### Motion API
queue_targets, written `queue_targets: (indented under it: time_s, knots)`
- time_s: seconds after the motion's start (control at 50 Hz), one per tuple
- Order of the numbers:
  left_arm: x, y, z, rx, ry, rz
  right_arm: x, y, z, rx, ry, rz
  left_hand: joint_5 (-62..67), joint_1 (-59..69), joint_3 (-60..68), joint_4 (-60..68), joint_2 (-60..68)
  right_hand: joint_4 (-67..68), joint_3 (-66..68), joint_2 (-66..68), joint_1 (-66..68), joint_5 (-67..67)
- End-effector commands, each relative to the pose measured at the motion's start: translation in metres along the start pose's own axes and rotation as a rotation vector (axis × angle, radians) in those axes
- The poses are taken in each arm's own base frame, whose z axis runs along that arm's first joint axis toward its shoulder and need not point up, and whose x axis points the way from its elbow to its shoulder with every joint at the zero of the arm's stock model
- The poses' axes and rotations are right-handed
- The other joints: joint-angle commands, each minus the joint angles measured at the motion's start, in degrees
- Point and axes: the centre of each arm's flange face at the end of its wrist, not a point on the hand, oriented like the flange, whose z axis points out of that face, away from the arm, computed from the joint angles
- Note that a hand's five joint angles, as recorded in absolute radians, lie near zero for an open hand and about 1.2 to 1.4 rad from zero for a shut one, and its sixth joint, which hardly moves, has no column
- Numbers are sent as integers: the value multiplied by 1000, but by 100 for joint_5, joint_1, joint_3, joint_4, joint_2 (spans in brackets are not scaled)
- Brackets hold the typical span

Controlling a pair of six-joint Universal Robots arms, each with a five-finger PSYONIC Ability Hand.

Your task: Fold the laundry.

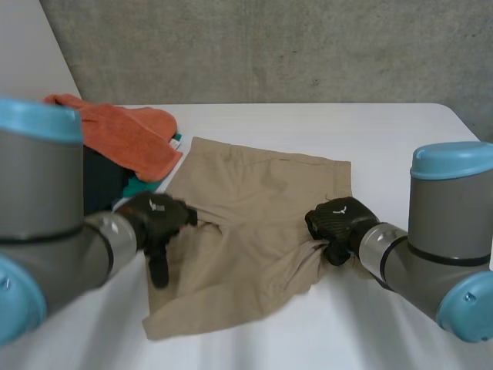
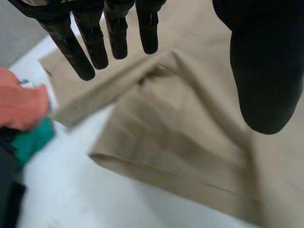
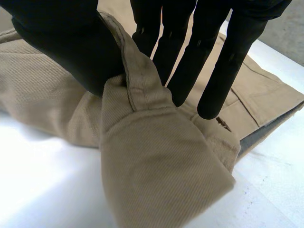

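Tan shorts [image 1: 246, 231] lie spread across the middle of the white table [image 1: 385, 131]. My left hand [image 1: 158, 220] hovers over their left edge, fingers [image 2: 90, 40] straight and apart from the thumb, holding nothing; the tan cloth [image 2: 180, 128] lies beneath it. At the shorts' right edge my right hand [image 1: 335, 223] pinches a fold of the tan fabric [image 3: 142, 90] between thumb and fingers [image 3: 213, 61], lifting that edge into a bunch.
An orange towel [image 1: 127, 131] lies on a pile of dark and teal clothes [image 1: 135, 185] at the table's left, close to my left arm. A grey wall runs behind the table. Bare table [image 1: 400, 139] extends at the right and front.
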Motion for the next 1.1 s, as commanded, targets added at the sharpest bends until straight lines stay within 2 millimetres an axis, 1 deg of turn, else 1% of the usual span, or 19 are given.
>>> queue_targets:
  time_s: [0.02, 0.12, 0.22, 0.26, 0.28, 0.3, 0.38, 0.42, 0.46, 0.5, 0.52, 0.6, 0.62, 0.72, 0.8, 0.88, 1.02, 1.04, 1.1]
  knots:
    - [20, 31, 2, -61, -10, 29, 11, -8, 3, 46, 47, 31, 396, 425, 411, 404, 411, 1136, 1166, 1233, 1591, 1124]
    - [33, 42, 10, -95, 4, 54, 19, -14, 0, 87, 118, 82, 547, 576, 562, 555, 562, 1136, 1166, 1233, 1591, 1124]
    - [44, 45, 15, -95, 26, 70, 20, -15, -3, 120, 141, 112, 1453, 1482, 1468, 1461, 1468, 1136, 1166, 1233, 1591, 1124]
    - [46, 44, 16, -90, 27, 72, 20, -15, -5, 127, 145, 114, 2910, 2940, 2926, 2918, 2926, 1136, 1166, 1233, 1591, 1124]
    - [46, 42, 16, -80, 19, 68, 19, -13, -6, 125, 144, 114, 5017, 5047, 5033, 5025, 5033, 1136, 1166, 1233, 1591, 1124]
    - [45, 40, 16, -71, 12, 63, 19, -13, -6, 125, 144, 113, 6121, 6150, 6136, 6129, 6136, 1136, 1166, 1233, 1591, 1124]
    - [43, 37, 11, -53, -19, 35, 15, -12, -14, 112, 128, 86, 6298, 6328, 6314, 6306, 6314, 1136, 1166, 1233, 1591, 1124]
    - [44, 36, 4, -43, -19, 36, 12, -13, -20, 97, 112, 34, 6298, 6328, 6314, 6306, 6314, 1136, 1166, 1233, 1591, 1124]
    - [47, 37, -9, -37, -8, 57, -1, -2, -37, 16, 39, -120, 6298, 6328, 6314, 6306, 6314, 1136, 1166, 1233, 1591, 1124]
    - [50, 40, -18, -52, 9, 86, -11, 11, -52, -66, -32, -250, 6298, 6328, 6314, 6306, 6314, 1136, 1166, 1233, 1591, 1124]
    - [54, 46, -28, -78, 31, 130, -18, 25, -66, -157, -102, -370, 6298, 6328, 6314, 6306, 6314, 1136, 1166, 1233, 1591, 1124]
    - [62, 62, -44, -161, 90, 237, -17, 50, -91, -305, -199, -576, 6298, 6328, 6314, 6306, 6314, 1136, 1166, 1233, 1591, 1124]
    - [64, 64, -46, -172, 98, 254, -15, 50, -90, -303, -188, -579, 6298, 6328, 6314, 6306, 6314, 1136, 1166, 1233, 1591, 1124]
    - [62, 61, -47, -170, 67, 298, -8, 39, -74, -209, -85, -525, 6298, 6328, 6314, 6306, 6314, 1136, 1166, 1233, 1591, 1124]
    - [54, 42, -37, -106, -37, 288, 1, 25, -58, -141, -23, -469, 6298, 6328, 6314, 6306, 6314, 1136, 1166, 1233, 1591, 1124]
    - [40, 11, -16, 4, -150, 251, 13, 7, -41, -45, 56, -457, 6298, 6328, 6314, 6306, 6314, 1136, 1166, 1233, 1591, 1124]
    - [6, -58, 38, 263, -308, 204, 38, -19, 7, 149, 226, -502, 6298, 6328, 6314, 6306, 6314, 1136, 1166, 1233, 1591, 1124]
    - [0, -71, 52, 305, -339, 213, 42, -23, 19, 188, 259, -513, 6298, 6328, 6314, 6306, 6314, 1136, 1166, 1233, 1591, 1124]
    - [-13, -91, 86, 360, -409, 252, 48, -28, 44, 274, 318, -551, 6298, 6328, 6314, 6306, 6314, 1136, 1166, 1233, 1591, 1124]
